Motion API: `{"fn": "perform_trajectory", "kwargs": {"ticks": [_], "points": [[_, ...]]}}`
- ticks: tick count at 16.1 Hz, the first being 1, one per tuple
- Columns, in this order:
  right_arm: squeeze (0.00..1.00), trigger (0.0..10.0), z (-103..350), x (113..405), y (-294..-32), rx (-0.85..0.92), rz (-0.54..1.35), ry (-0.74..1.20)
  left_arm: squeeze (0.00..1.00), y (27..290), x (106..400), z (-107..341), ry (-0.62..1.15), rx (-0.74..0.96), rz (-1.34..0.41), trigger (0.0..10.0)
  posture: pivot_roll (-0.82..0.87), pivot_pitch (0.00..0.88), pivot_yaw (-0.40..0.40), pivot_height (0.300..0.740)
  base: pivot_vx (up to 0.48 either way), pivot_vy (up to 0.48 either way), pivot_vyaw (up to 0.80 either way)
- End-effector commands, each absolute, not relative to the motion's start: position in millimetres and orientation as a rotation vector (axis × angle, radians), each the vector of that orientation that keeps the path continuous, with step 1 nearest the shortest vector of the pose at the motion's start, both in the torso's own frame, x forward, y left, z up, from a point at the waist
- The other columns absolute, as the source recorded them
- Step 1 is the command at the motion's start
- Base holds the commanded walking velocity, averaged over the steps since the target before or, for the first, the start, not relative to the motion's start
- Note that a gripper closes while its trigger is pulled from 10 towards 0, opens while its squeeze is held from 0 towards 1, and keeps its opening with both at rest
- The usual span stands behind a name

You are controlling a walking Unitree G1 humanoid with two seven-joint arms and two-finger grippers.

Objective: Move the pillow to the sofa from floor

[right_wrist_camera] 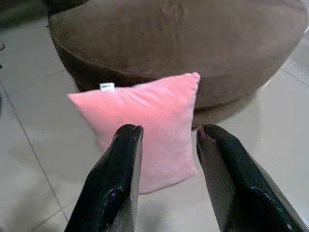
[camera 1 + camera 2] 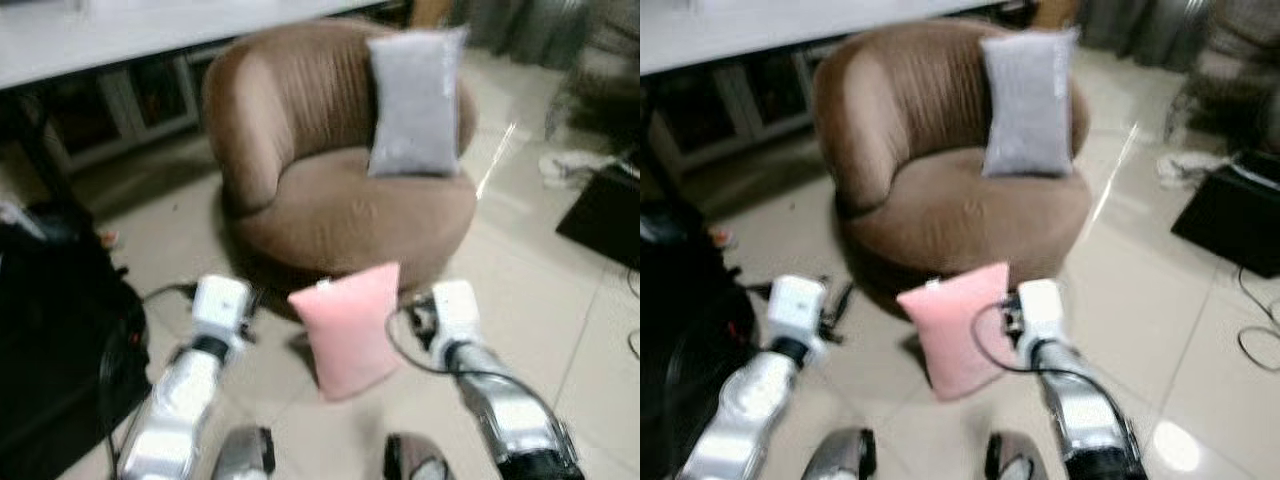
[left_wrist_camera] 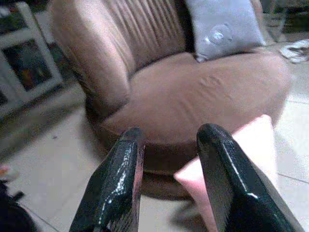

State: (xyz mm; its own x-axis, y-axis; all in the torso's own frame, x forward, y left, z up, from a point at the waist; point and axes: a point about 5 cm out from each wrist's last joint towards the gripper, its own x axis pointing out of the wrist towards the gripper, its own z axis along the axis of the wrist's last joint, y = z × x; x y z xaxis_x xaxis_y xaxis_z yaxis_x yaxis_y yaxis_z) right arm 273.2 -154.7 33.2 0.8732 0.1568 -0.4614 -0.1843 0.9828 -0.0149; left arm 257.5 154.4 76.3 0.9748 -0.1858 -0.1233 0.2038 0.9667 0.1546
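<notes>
Down on the tiled floor (image 2: 560,300), a pink pillow (image 2: 350,330) stands on edge against the near side of the round brown sofa (image 2: 340,210), where a grey cushion (image 2: 415,100) already leans. Both arms reach forward to flank it: the left gripper (image 3: 169,188) and the right gripper (image 1: 166,179) are each spread wide and empty, apparently lining up a two-sided grasp.

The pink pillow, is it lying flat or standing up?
Standing up. The pink pillow stands on its lower edge on the floor, in front of the brown sofa.
</notes>
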Motion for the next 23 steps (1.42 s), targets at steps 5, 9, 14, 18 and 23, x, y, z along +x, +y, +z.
{"fn": "perform_trajectory", "kwargs": {"ticks": [5,9,14,18,23], "points": [[0.0,10.0,33.0,272.3,-167.2,-0.091,0.147,0.475,0.0,144.1,256.7,76.1,0.109,0.147,-0.233,10.0,0.02,0.0,-0.009,0.619,0.292,0.0,0.0],[0.0,10.0,33.3,272.0,-167.3,-0.096,0.15,0.47,0.0,142.9,256.2,75.7,0.11,0.144,-0.237,10.0,0.02,0.0,-0.009,0.619,0.291,0.0,0.0],[0.0,10.0,33.5,271.8,-168.0,-0.082,0.143,0.468,0.0,141.8,255.7,75.5,0.111,0.139,-0.24,10.0,0.02,0.0,-0.011,0.619,0.289,0.0,0.0],[0.0,10.0,33.3,271.0,-168.3,-0.088,0.145,0.47,0.0,140.7,255.4,75.8,0.11,0.136,-0.243,10.0,0.02,0.0,-0.011,0.619,0.29,0.0,-0.65],[0.0,10.0,32.7,270.8,-167.7,-0.099,0.148,0.474,0.0,140.9,254.7,75.8,0.111,0.134,-0.242,10.0,0.02,0.0,-0.014,0.619,0.289,0.0,0.0]]}}
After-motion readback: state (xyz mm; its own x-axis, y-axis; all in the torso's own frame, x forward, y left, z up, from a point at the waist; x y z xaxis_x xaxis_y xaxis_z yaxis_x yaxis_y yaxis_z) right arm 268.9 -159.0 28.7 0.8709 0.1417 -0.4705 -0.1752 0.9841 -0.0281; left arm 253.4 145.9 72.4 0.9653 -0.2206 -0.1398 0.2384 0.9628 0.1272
